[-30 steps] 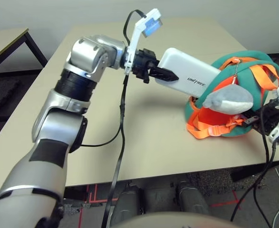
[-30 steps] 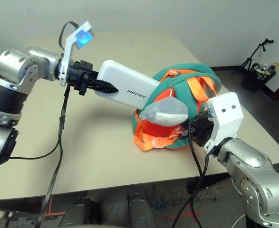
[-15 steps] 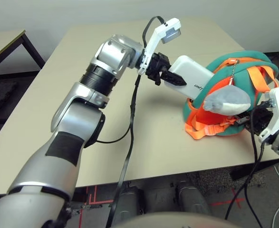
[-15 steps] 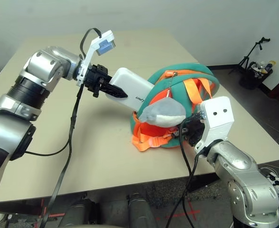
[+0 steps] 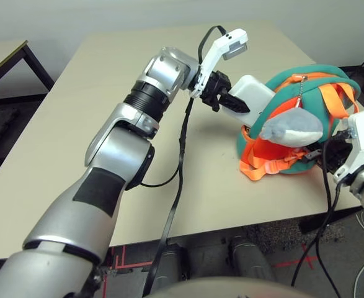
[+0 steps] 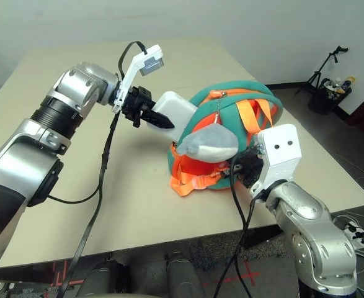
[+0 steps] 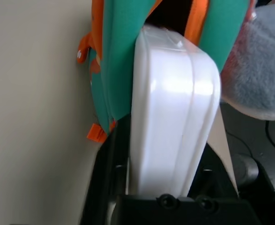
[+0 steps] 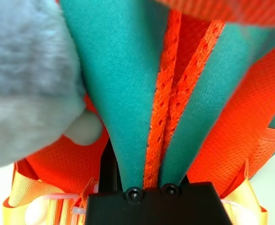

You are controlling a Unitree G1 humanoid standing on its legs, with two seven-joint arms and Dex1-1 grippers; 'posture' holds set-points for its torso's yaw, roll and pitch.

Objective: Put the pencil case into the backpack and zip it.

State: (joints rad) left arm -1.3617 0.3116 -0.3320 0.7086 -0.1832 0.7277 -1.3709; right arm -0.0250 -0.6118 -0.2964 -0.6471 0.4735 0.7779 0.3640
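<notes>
The pencil case [image 6: 172, 108] is lodged partway in the backpack [image 6: 231, 102] mouth, flanked by the left gripper [image 6: 149, 118]; clamping apparently persists (contact unclear). The right gripper [image 8: 151, 180] is pinched shut on backpack fabric, presumably so the opening is steadied.

Bright, even room light; soft shadows; wrist views blurred close-up.

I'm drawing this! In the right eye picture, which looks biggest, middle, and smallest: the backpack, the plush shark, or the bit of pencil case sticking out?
1. backpack
2. plush shark
3. pencil case, mostly inside the backpack
</notes>
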